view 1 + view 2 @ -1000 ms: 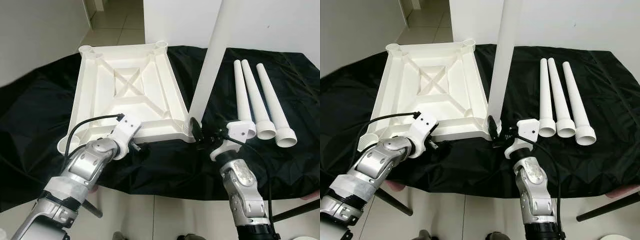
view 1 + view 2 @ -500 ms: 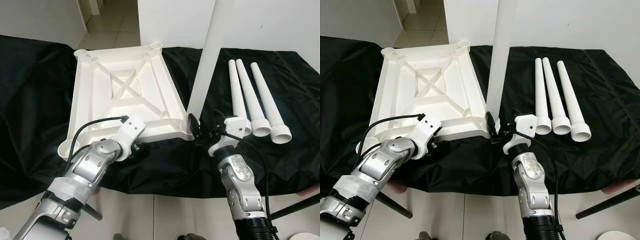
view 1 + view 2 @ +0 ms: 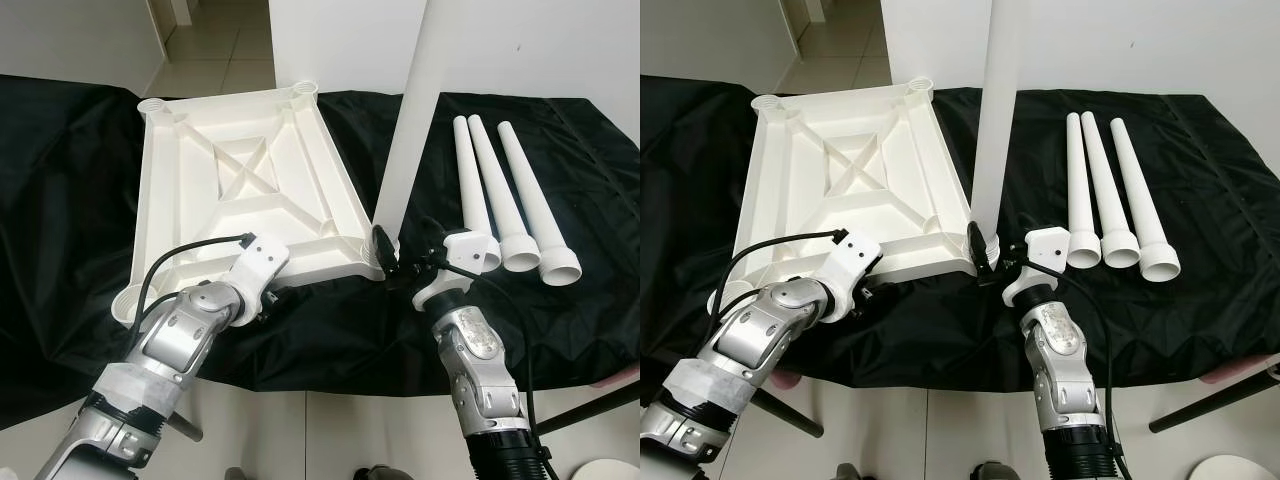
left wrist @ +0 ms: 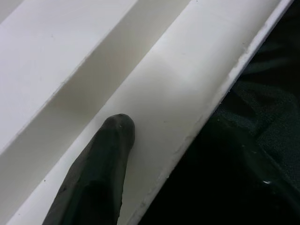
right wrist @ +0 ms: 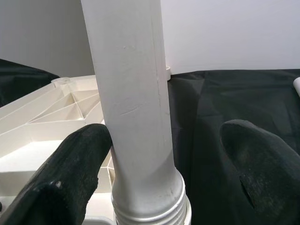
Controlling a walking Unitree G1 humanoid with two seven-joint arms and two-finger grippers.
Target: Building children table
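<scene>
Right claw [image 3: 398,262] sits at the base of our upright leg [image 3: 412,120], fingers spread either side, one touching, the other clear. That leg stands in the near right corner socket of the upturned tabletop [image 3: 240,190]. Left claw [image 3: 272,296] rests on the near rim; its grip we cannot tell. Three spare legs [image 3: 505,205] lie on the black-draped table [image 3: 60,180].

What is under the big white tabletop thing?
The upside-down tabletop lies on a black cloth that spreads out past every edge. Whatever is beneath the cloth stays covered. At the near right corner, one leg stands upright in its socket.
</scene>
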